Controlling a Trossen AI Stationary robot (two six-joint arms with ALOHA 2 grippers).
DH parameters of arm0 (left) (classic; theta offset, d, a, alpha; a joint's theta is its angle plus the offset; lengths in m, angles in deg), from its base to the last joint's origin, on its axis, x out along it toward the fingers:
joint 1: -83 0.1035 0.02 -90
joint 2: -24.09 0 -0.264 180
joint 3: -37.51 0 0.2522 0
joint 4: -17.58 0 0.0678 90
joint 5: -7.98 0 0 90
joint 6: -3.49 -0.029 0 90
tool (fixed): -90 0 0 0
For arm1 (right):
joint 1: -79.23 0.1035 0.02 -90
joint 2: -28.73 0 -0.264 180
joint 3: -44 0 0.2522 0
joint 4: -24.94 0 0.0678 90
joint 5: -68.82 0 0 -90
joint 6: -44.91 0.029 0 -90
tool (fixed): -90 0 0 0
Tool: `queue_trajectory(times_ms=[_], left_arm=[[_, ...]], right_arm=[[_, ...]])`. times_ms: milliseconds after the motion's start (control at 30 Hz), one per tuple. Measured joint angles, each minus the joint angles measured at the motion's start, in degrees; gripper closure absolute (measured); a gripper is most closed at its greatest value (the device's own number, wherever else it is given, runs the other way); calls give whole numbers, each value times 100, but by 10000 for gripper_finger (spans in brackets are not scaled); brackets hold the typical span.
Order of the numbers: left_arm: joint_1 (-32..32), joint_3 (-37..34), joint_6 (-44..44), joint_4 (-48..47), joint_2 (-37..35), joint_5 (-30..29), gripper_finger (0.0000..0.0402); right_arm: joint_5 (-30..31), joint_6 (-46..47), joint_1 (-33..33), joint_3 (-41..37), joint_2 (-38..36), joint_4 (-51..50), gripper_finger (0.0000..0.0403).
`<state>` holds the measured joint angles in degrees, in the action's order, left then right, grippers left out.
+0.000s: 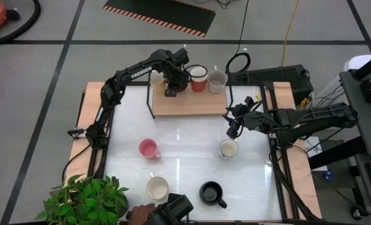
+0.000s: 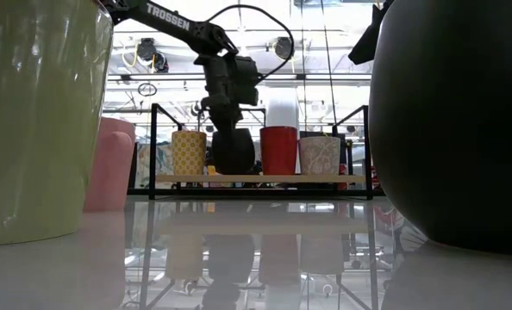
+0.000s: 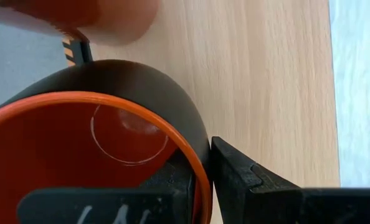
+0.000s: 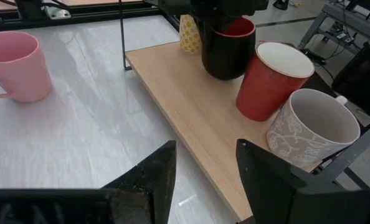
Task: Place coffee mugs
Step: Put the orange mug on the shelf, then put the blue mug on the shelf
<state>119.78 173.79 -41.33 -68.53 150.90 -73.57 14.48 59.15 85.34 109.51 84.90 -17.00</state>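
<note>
While the left gripper (image 1: 171, 87) is closed on the rim of a black mug with red inside (image 4: 227, 46), this mug stands on the wooden shelf (image 1: 192, 105) between a yellow patterned mug (image 2: 188, 152) and a red mug (image 4: 270, 79). Beside the red one stands a grey patterned mug (image 4: 309, 130). The right gripper (image 1: 233, 128) waits half open and empty above the white table (image 1: 185, 162), near a cream mug (image 1: 228, 149).

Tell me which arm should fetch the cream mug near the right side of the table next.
Right. Its open gripper is held high over the table behind that cream mug, while the left gripper is shut on the black mug at the shelf.
</note>
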Motion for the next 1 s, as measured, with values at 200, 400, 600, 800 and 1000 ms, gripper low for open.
queue_trajectory(times_ms=[200,400,600,800,1000], left_arm=[[7,0,158,-23,0,2,353],[4,4,251,-29,-17,-179,288],[-41,4,253,46,-17,-212,224],[-168,4,257,156,-83,-251,220],[-402,4,322,127,-364,-700,220]], right_arm=[[0,1,0,0,0,0,245],[0,2,0,0,0,-90,245],[0,4,0,0,0,-87,245],[0,4,0,0,0,-90,245],[2,2,0,0,0,-99,245]])
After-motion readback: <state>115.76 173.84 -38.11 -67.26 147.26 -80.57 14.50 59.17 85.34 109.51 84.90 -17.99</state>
